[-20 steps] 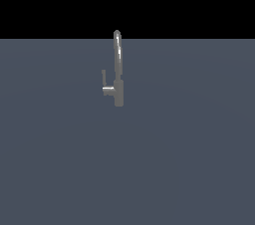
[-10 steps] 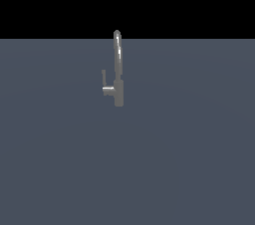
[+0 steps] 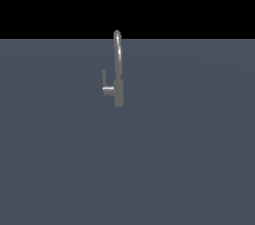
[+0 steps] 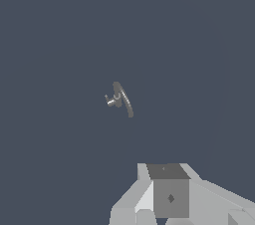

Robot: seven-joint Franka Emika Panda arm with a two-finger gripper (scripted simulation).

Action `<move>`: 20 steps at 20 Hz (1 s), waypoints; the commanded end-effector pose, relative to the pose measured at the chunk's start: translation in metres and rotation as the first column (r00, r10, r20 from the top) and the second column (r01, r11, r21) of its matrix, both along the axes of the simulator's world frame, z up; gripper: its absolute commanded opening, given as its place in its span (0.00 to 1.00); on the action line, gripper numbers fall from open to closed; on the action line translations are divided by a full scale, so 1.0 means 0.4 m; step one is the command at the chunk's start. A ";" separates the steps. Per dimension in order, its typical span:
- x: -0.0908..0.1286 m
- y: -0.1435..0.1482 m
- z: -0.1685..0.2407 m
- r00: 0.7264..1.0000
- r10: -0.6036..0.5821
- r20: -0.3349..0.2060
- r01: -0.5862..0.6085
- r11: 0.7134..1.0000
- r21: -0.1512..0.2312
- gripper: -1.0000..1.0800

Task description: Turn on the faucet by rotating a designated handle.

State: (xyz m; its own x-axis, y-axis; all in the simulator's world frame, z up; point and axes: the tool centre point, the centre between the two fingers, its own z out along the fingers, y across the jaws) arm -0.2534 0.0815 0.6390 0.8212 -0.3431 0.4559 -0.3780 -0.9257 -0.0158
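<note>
The faucet (image 3: 118, 77) is a small grey tap standing on the flat grey-blue surface, its thin arched spout rising well above the short body. The handle (image 3: 105, 85), a short stub with a thin upturned tip, sticks out toward the exterior view's left. The arm does not show in the exterior view. From far above, the wrist view shows the faucet (image 4: 122, 100) as a small shape with the handle (image 4: 109, 101) beside it. Only blocky grey-white parts of my gripper (image 4: 171, 198) reach into that picture's edge, far from the faucet. How its jaws stand does not show.
A plain grey-blue surface (image 3: 189, 159) stretches around the faucet on all sides. Behind it in the exterior view is a black background.
</note>
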 end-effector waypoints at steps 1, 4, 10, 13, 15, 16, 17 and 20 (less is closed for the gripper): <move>0.004 0.042 0.026 0.997 -0.057 0.052 0.057 0.998 -0.008 0.00; 0.016 0.095 0.047 0.987 -0.119 0.109 0.121 0.992 -0.017 0.00; 0.062 0.206 0.057 0.950 -0.229 0.211 0.241 0.970 -0.031 0.00; 0.098 0.261 0.046 0.927 -0.277 0.254 0.295 0.955 -0.036 0.00; 0.126 0.296 0.032 0.910 -0.307 0.280 0.331 0.943 -0.038 0.00; 0.142 0.312 0.023 0.901 -0.322 0.292 0.348 0.937 -0.040 0.00; 0.158 0.328 0.013 0.892 -0.336 0.303 0.364 0.930 -0.041 0.00; 0.213 0.372 -0.026 0.864 -0.377 0.333 0.413 0.909 -0.044 0.00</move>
